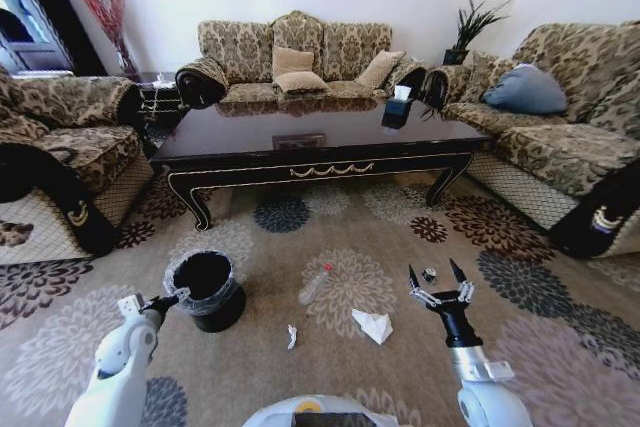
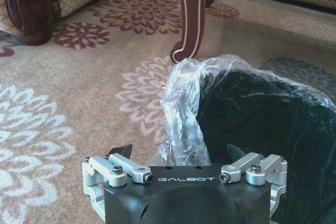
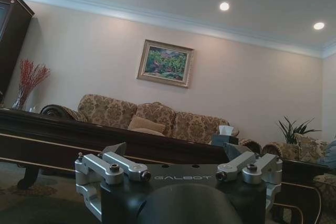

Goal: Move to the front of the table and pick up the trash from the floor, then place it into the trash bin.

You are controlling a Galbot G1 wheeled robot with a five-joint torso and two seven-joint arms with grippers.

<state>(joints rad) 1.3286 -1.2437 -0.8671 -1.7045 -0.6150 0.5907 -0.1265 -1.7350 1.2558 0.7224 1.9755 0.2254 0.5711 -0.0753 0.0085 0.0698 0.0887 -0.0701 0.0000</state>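
robot is sitting in front of the bench point(image 1: 300, 152), nothing binned yet. paper wad point(image 1: 373, 325), bottle point(image 1: 314, 284), white scrap point(image 1: 291, 336) and dark piece point(image 1: 429, 275) are all lying on the carpet right of the trash bin point(image 1: 206, 290). left gripper point(image 1: 161, 303) is touching the bin's rim, can't tell its fingers. right gripper point(image 1: 441, 283) is hanging near the dark piece, fingers spread, empty. open floor all round the bin.

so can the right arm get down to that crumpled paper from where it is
Probably yes. The right tool hangs open just to the right of the crumpled paper, with bare carpet between them. The bottle and the bin lie off to the left, out of its way.
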